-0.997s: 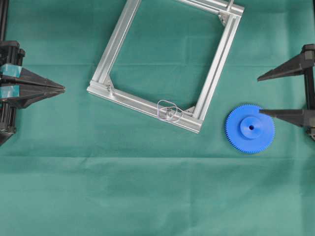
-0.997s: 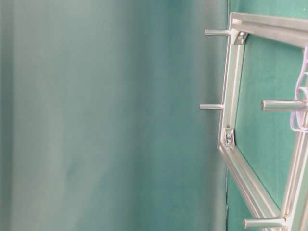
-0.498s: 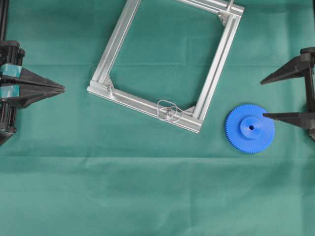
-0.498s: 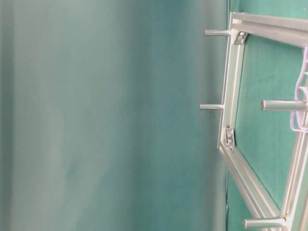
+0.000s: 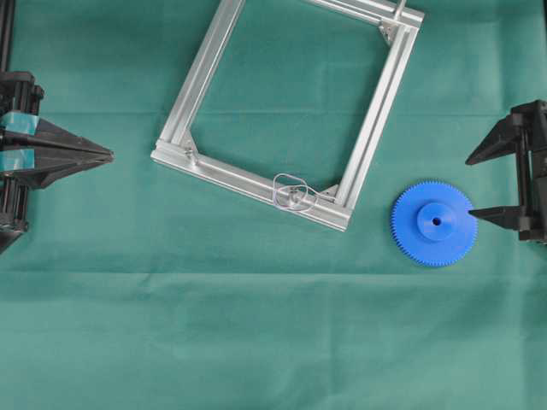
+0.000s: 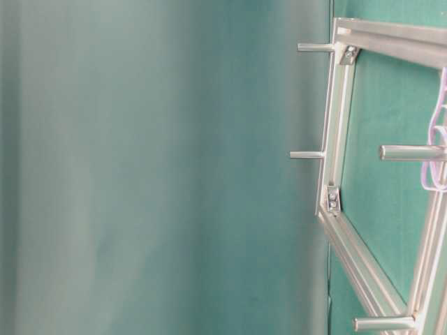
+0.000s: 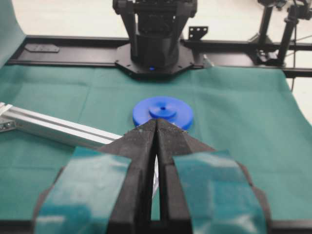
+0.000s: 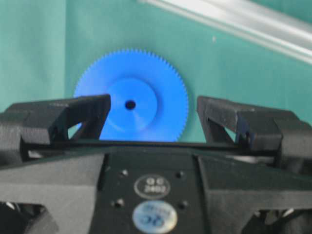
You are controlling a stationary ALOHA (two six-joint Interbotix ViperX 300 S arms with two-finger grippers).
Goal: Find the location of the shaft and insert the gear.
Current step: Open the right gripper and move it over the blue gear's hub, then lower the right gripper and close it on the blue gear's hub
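Note:
The blue gear lies flat on the green cloth, right of the frame's lower corner. The shaft, a metal post with a thin pale loop of cord around it, stands on the frame's near rail, and in the table-level view the shaft juts out beside that loop. My right gripper is open at the right edge, its lower finger tip over the gear's right rim. In the right wrist view the right gripper holds nothing, and the gear lies beyond it. My left gripper is shut and empty at the far left, and the left gripper points toward the gear.
A square aluminium frame lies tilted on the cloth at top centre, with corner brackets and short posts sticking up. The frame's rail runs right of my left gripper. The right arm's base stands behind the gear.
My right gripper has drawn back to the right; its lower finger, earlier over the gear's right edge, now sits only just over the rim. Gear, frame and left arm are unmoved.

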